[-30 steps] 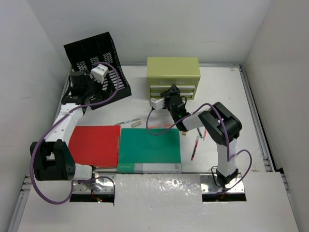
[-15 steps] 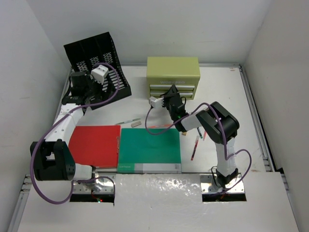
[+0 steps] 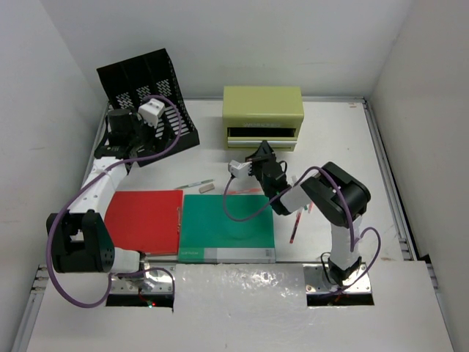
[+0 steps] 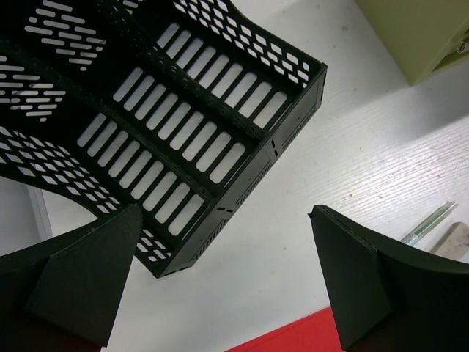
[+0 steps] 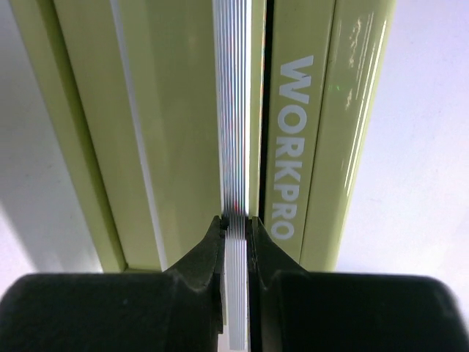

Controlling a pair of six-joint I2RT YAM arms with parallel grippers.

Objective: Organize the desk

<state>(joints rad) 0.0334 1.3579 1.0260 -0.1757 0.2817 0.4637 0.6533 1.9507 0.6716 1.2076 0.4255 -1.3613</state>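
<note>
r tool (image 5: pixel 236 224) pinched narrow on ribbed silver handle strip (image 5: pixel 234 110) on front of olive-green workpro drawer box (image 3: pixel 263 106), which sits far-centre on white worktop (image 3: pixel 337 147). l tool (image 4: pixel 223 213) spread wide, holding nothing, over worktop just beside front corner of black mesh file rack (image 4: pixel 183 147), far left. red folder (image 3: pixel 143 220) & green binder (image 3: pixel 227 224) lie flat side by side near arm bases. pen (image 3: pixel 194 182) + eraser (image 3: pixel 207 188) betw rack & binder; red pen (image 3: pixel 294 229) right of binder.
</note>
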